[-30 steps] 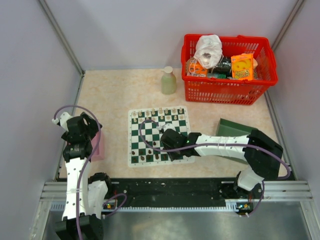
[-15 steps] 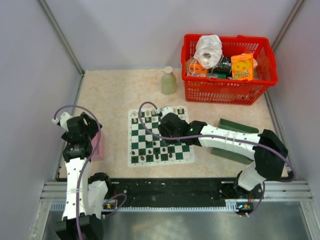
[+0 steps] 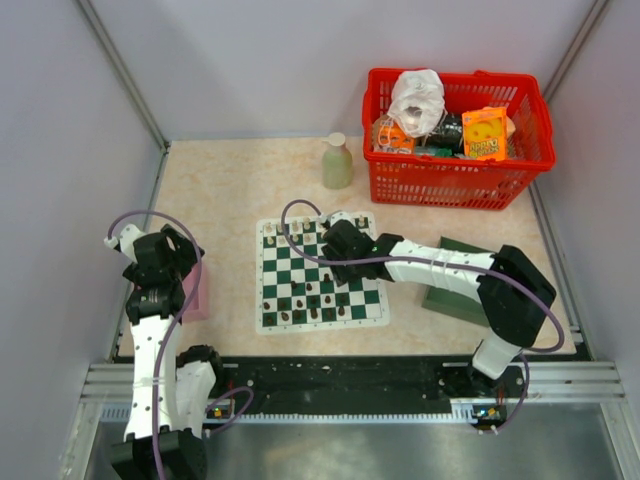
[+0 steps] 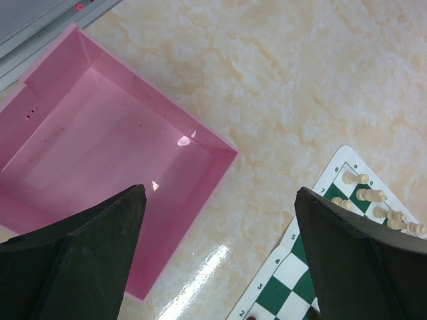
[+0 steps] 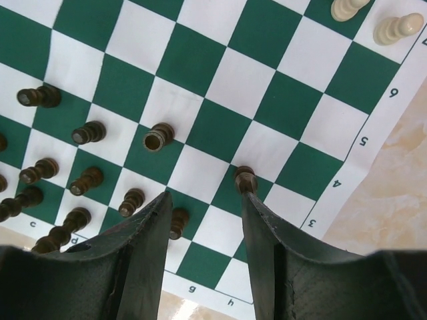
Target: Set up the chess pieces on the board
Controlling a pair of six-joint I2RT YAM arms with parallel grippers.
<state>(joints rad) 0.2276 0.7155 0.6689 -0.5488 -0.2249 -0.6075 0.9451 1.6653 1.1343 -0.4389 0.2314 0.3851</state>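
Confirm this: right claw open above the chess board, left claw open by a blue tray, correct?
Not quite: the tray is pink, not blue, as the left wrist view shows. The right claw is open above the chess board, and the left claw is open by the tray.

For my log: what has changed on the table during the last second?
The right arm's fingers moved from the near rows of the green-and-white checked board toward its far side; they are open and hold nothing. Its forearm now crosses the dark green tray. The left arm's open fingers above the pink plastic box, the red plastic basket and the pale bottle stayed as they were.
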